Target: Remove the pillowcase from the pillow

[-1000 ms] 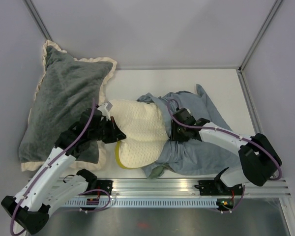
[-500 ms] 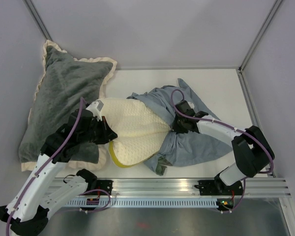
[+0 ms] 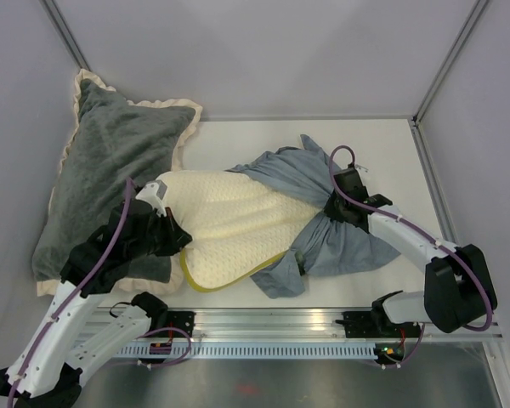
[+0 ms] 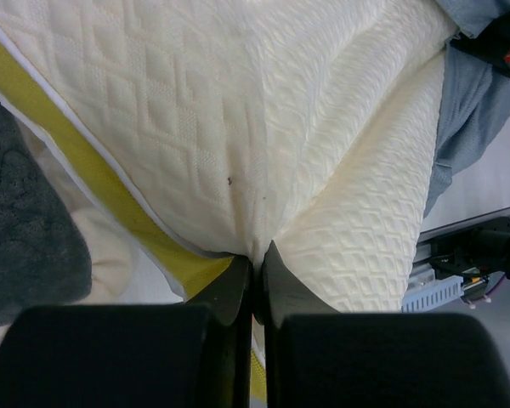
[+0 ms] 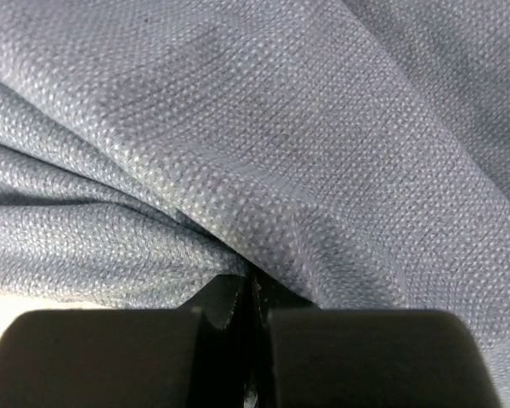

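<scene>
The cream quilted pillow (image 3: 238, 225) with its yellow-green edge band lies mid-table, mostly bare. The grey-blue pillowcase (image 3: 340, 242) is bunched over its right end and trails right. My left gripper (image 3: 177, 238) is shut on the pillow's left edge; in the left wrist view the jaws (image 4: 257, 259) pinch quilted fabric (image 4: 238, 127) beside the yellow band (image 4: 110, 204). My right gripper (image 3: 333, 208) is shut on a fold of the pillowcase; in the right wrist view the cloth (image 5: 263, 127) fills the frame above the closed jaws (image 5: 253, 280).
A large dark grey plush pillow (image 3: 102, 183) with a cream ruffle lies at the left, against the left wall. Walls close in the table at the back and on the right. The metal rail (image 3: 306, 327) runs along the near edge.
The right gripper has pulled the pillowcase to the right, baring more of the pillow. The left gripper has drawn the pillow's edge a little left and up, so the pillow is stretched longer.
</scene>
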### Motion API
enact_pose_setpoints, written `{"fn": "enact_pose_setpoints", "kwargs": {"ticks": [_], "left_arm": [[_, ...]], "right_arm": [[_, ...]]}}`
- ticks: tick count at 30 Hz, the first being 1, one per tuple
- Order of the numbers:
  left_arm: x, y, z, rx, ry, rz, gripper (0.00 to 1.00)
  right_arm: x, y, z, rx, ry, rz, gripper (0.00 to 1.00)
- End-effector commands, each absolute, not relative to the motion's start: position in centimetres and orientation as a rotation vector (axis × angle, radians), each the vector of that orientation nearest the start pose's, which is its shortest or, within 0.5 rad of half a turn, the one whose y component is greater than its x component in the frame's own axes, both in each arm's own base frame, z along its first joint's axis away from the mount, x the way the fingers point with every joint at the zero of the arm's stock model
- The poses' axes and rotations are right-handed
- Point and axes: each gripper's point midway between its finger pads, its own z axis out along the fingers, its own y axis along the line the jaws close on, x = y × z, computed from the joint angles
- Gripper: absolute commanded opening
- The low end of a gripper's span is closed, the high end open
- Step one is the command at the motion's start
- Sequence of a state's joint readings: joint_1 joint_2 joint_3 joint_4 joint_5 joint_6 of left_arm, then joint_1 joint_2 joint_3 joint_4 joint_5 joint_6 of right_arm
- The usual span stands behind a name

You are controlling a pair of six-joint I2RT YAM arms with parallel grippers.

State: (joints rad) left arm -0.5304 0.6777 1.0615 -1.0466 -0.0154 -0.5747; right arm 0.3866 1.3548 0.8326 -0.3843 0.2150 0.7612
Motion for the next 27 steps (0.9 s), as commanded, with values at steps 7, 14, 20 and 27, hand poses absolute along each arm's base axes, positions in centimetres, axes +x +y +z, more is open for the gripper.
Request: {"fn": "enact_pose_setpoints", "kwargs": {"ticks": [7,14,20,27], "left_arm": [[16.8,-9.8,22.7,-0.09,2.28,-0.442,0.02],[17.7,-10.1,23.6,-0.08,2.271,-0.43,0.02],[18.2,-8.7,26.3,-0.097,2.214,-0.352,0.02],[18.3,-6.6,27.2,-0.129,2.177,-0.239,0.02]], "right_arm": [[30.6,11.9,9.4,0.275,2.428,0.305,0.0],[28.0,13.9,15.7,0.138,2.344,0.527,0.98],[26.9,10.4,18.3,0.265,2.329,0.338,0.98],[26.6,8.9,13.5,0.484,2.453,0.187,0.98]]}}
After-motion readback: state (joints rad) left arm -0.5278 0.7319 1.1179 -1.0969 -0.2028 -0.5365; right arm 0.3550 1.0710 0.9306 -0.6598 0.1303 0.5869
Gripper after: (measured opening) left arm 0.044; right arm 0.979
